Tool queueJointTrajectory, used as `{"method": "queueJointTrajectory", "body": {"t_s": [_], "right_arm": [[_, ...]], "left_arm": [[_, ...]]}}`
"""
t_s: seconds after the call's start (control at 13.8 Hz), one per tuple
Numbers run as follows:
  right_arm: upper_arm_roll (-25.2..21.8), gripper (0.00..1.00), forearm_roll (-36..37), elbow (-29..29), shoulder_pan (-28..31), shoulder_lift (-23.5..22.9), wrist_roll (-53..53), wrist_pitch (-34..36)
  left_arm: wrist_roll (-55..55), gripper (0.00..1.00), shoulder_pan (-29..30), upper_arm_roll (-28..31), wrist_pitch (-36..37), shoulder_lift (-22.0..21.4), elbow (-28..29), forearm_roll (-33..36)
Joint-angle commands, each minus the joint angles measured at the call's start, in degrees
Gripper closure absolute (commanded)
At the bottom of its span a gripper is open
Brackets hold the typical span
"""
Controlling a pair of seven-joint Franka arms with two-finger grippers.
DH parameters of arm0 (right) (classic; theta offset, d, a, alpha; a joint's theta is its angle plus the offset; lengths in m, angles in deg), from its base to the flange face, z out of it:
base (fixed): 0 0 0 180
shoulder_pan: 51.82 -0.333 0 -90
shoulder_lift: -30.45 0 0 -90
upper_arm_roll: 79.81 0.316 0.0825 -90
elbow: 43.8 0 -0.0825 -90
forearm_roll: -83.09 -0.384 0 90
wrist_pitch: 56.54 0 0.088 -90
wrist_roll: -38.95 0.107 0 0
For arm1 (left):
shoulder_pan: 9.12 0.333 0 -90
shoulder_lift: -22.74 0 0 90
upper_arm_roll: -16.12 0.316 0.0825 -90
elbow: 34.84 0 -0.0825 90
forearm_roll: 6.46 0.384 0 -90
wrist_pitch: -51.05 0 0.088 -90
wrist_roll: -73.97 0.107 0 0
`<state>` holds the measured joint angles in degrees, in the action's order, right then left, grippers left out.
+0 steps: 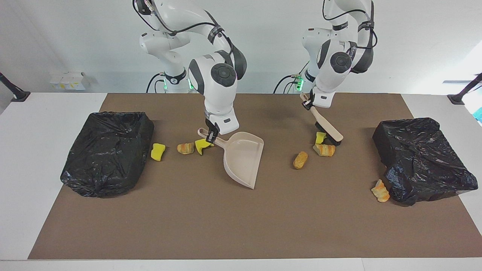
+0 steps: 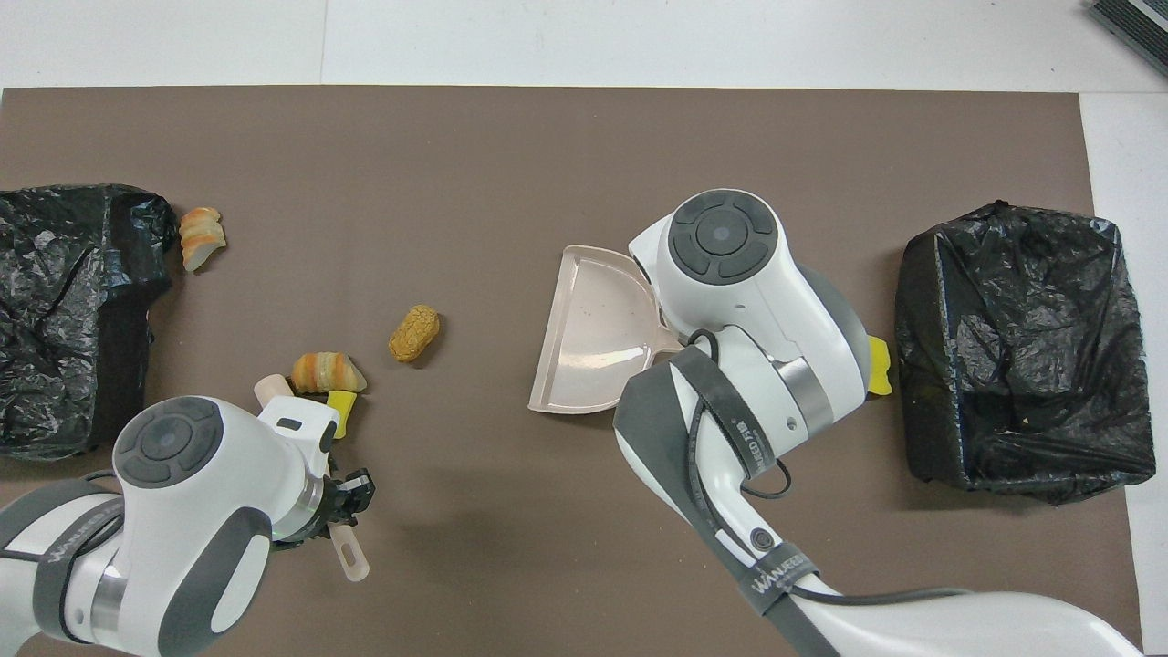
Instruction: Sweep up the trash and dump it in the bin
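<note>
Centrally, right tool (image 1: 211, 134) grips dustpan (image 1: 244, 158) handle; left tool (image 1: 309, 103) grips brush (image 1: 328, 130); bare mat (image 1: 211, 222) beside trash (image 1: 300, 160).

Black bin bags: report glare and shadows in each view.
Facing view: the crinkled black plastic bin bag at the right arm's end shows scattered white glints; the beige plastic dustpan casts a soft shadow. Overhead view: that bag glints similarly.

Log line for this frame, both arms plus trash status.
left gripper: shut on brush, bristles by sponge chunk | right gripper: shut on dustpan handle | trash: on mat, none in dustpan
</note>
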<state>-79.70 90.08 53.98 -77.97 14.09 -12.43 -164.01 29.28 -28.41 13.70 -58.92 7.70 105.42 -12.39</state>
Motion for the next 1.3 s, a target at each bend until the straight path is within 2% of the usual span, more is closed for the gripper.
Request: {"method": "queueJointTrajectory", "body": {"t_s": [0.0, 0.14, 0.43, 0.8, 1.01, 1.23], "right_arm": [[0.6, 1.00, 0.0, 7.9, 2.9, 3.6, -13.3, -8.7], [0.6, 1.00, 0.0, 8.2, 3.3, 3.4, -20.9, -11.2], [0.6, 1.00, 0.0, 8.4, 3.2, 2.3, -24.1, -15.9], [0.6, 1.00, 0.0, 9.2, 3.1, 2.4, -23.4, -16.2], [0.6, 1.00, 0.0, 10.7, 2.7, 3.3, -19.2, -15.7], [0.6, 1.00, -0.2, 11.6, 2.9, 3.7, -18.4, -15.7]], "left_arm": [[0.4, 1.00, -2.2, 0.7, 1.8, 2.6, -6.4, -0.7], [3.7, 1.00, -1.5, 0.9, 3.7, 2.9, -9.6, -0.1], [15.1, 1.00, 2.6, 0.9, 4.5, 5.5, -14.0, 3.6], [30.2, 1.00, 9.5, 0.9, 4.3, 9.8, -20.0, 8.3], [36.3, 1.00, 12.4, 0.9, 1.9, 11.2, -20.7, 12.4], [38.2, 1.00, 15.5, 0.9, 0.4, 15.9, -23.6, 19.4]]}}
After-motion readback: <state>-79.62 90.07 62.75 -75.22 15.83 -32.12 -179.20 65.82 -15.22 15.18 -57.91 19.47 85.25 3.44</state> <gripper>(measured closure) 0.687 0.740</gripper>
